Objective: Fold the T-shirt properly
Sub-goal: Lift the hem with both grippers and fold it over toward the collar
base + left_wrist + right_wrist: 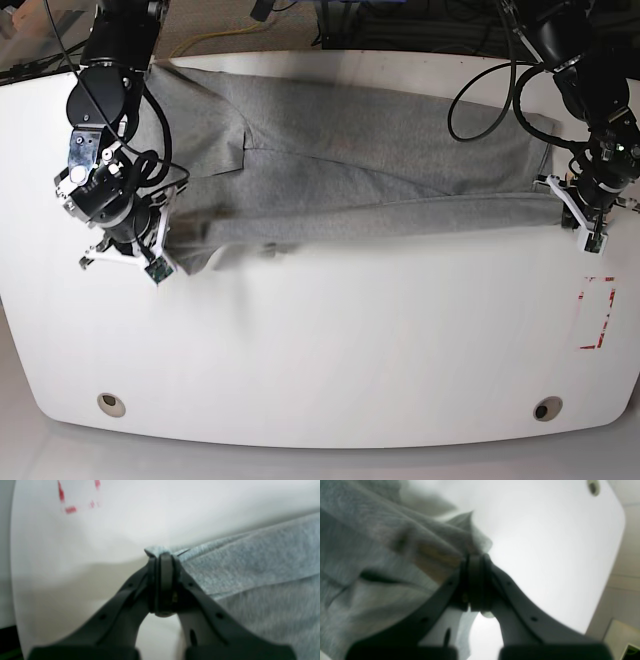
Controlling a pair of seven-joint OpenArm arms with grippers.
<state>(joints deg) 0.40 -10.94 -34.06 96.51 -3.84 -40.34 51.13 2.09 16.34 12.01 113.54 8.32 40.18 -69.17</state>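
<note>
Progress: Since the T-shirt (360, 170) already lies doubled lengthwise in a long band across the far half of the counter (330, 350), we judge one fold made and the crosswise folds still to do.
Left claw (162, 555): we have it closed tight on a corner of the folded edge, toward the red marks (598, 312).
Right claw (476, 556): pinched shut on bunched cloth at the opposite end.
Edge: the near fold runs fairly straight between our claws, sagging slightly.
Sleeve: partly tucked, untidy.
</note>
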